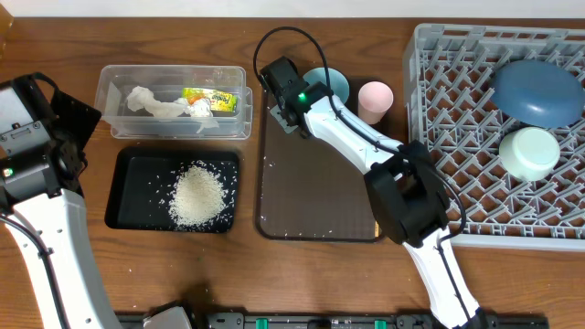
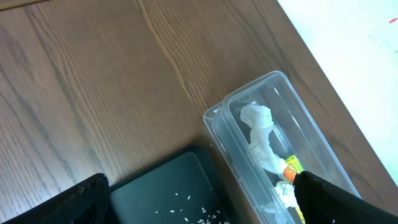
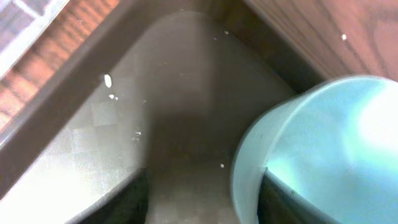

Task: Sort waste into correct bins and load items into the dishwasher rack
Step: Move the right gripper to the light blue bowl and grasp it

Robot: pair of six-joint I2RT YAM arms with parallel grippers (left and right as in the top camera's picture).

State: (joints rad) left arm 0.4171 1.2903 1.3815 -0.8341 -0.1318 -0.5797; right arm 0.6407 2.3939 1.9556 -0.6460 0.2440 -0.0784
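I am on the dish step. My right tool [image 3: 205,199] is open across the rim of the blue bowl [image 1: 335,80] on the brown tray [image 1: 311,187]. Next I must pinch, lift, and carry it to the rack [image 1: 439,64]. My left tool [image 2: 199,208] is open and empty.
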